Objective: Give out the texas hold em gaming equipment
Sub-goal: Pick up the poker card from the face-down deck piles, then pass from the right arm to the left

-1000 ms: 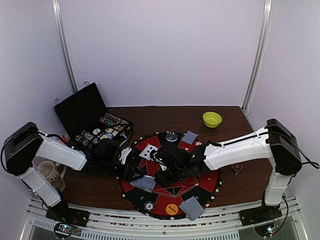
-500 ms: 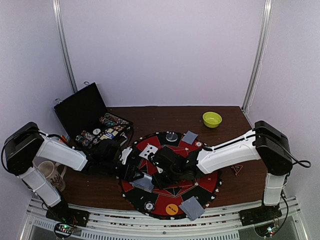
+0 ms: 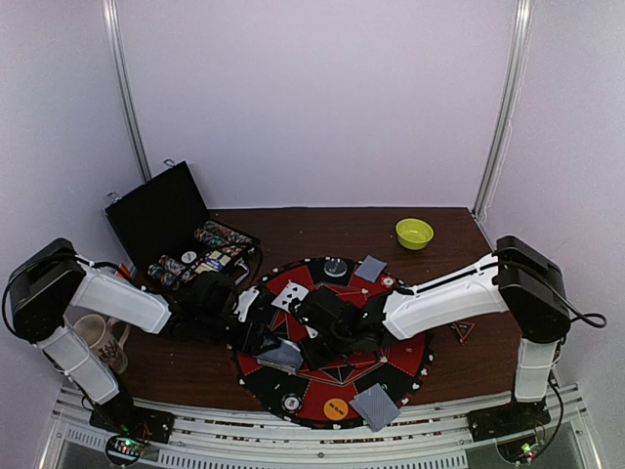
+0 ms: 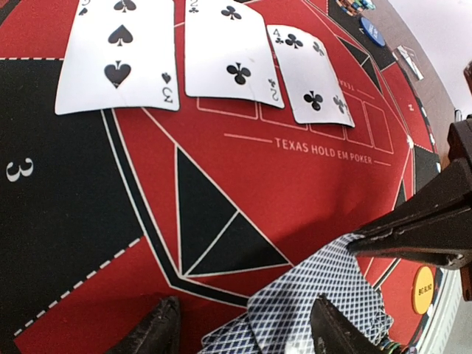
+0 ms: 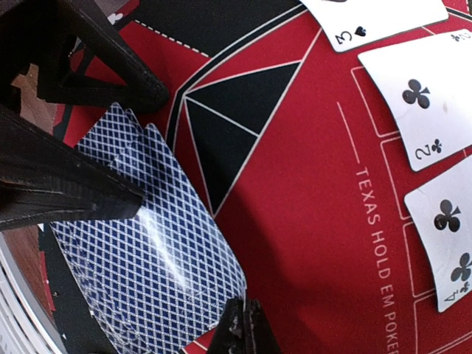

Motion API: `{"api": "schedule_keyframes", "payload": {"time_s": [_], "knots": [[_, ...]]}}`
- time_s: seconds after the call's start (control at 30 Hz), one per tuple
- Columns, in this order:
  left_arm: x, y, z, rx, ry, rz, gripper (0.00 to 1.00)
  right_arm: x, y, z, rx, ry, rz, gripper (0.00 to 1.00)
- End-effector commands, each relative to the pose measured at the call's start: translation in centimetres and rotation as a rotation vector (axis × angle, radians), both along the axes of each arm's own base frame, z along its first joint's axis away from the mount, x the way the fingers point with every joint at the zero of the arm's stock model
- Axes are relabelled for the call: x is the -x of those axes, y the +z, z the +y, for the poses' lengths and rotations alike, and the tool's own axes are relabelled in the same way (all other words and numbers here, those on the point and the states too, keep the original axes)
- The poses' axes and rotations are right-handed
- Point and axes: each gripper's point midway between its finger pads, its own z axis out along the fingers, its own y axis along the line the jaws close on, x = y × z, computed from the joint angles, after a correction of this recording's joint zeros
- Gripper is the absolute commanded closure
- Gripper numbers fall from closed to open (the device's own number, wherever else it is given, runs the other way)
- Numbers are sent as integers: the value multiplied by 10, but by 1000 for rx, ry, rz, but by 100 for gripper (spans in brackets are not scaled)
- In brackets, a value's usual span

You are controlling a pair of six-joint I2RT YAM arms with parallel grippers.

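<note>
Centrally, cards (image 3: 376, 405) dot a mat (image 3: 402, 360) on brown table (image 3: 322, 227).

A small fanned pile of face-down cards (image 5: 147, 273) lies on the red and black mat (image 5: 295, 221) — their backs are blue and white with a criss-cross pattern. The right gripper (image 5: 243, 328) pokes in from the bottom. Its two black tips are pressed together right at the edge of the pile; whether a card is pinched between them is hard to tell. The left gripper (image 5: 150, 151) comes in from the left with its two black fingers spread apart, and the lower one lies over the pile. On the right are three face-up cards in a row: the three of spades (image 5: 369, 18), the two of clubs (image 5: 424, 103) and the four of clubs (image 5: 450, 243). White letters on the mat say TEXAS HOLD EM POKER. A bit of brown table (image 5: 21, 258) shows at the left.
</note>
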Motion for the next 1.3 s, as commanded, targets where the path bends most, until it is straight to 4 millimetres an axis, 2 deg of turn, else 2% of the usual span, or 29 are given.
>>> {"api": "schedule_keyframes", "payload": {"time_s": [0.0,0.3,0.43,0.6,0.73,0.83,0.93,1.03,1.13,1.27], "knots": [[29,-31,18,-132,-40,120,36,-4,7,-27,117,-15,-44,100],[26,-18,15,-128,-67,82,33,3,19,-35,124,24,-42,100],[24,-5,12,-115,-93,44,30,5,36,-36,102,61,-66,100],[22,32,0,-33,-184,-76,27,5,62,-44,93,138,-123,100],[12,73,-10,16,-193,-157,28,4,81,-57,118,192,-180,100],[13,103,-17,59,-243,-210,29,0,95,-67,160,228,-217,100],[26,140,-24,150,-350,-304,31,16,121,-60,89,354,-234,100],[36,168,-24,205,-424,-426,35,32,146,-54,12,469,-269,100],[45,185,-21,247,-474,-529,37,38,163,-49,-21,522,-304,100],[59,192,-23,287,-549,-559,37,51,168,-42,-26,604,-295,100]]}}
